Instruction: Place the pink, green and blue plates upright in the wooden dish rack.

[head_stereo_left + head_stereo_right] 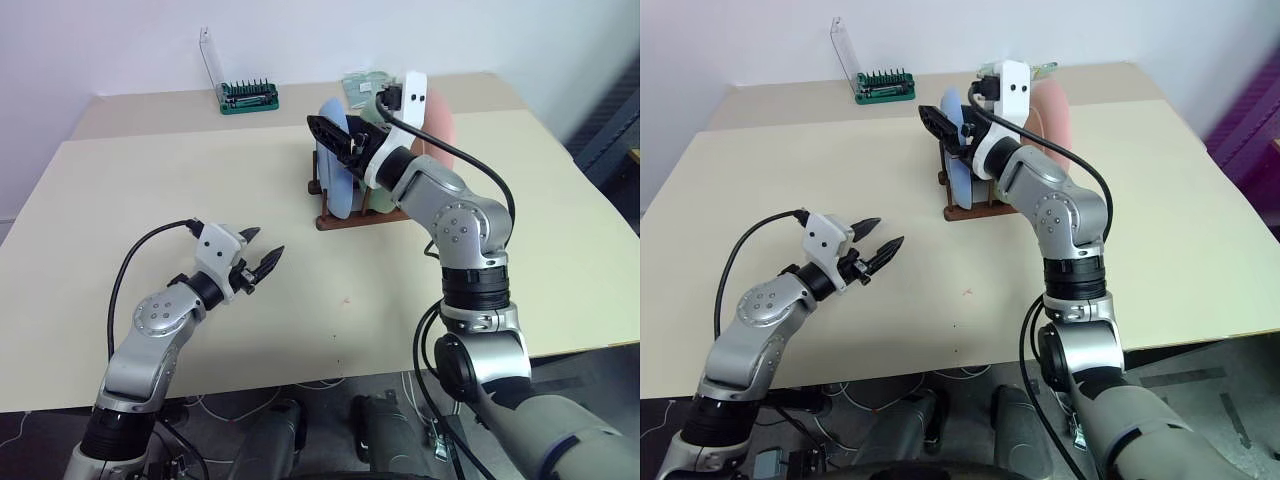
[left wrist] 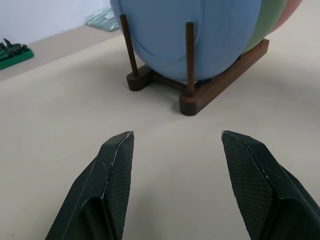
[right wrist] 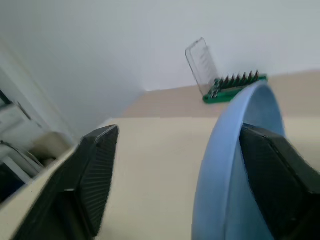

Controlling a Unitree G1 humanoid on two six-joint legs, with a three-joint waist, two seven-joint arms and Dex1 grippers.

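Left tool (image 1: 262, 259) open above bare table (image 1: 150, 200), green screwdriver-bit holder (image 1: 248, 97) at far edge, blue plate (image 1: 334, 170), green plate (image 2: 270, 20) and pink plate (image 1: 1052, 115) upright in wooden dish rack (image 2: 210, 90), right tool (image 3: 185, 165) open astride blue plate's rim.

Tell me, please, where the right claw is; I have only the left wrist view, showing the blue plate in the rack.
Observer: The right claw is at the blue plate's top rim, open, with a finger on either side.
Operator: Thank you. Is the pink plate standing up?
Observer: Yes, the pink plate stands upright at the end of the rack farthest from your left claw.
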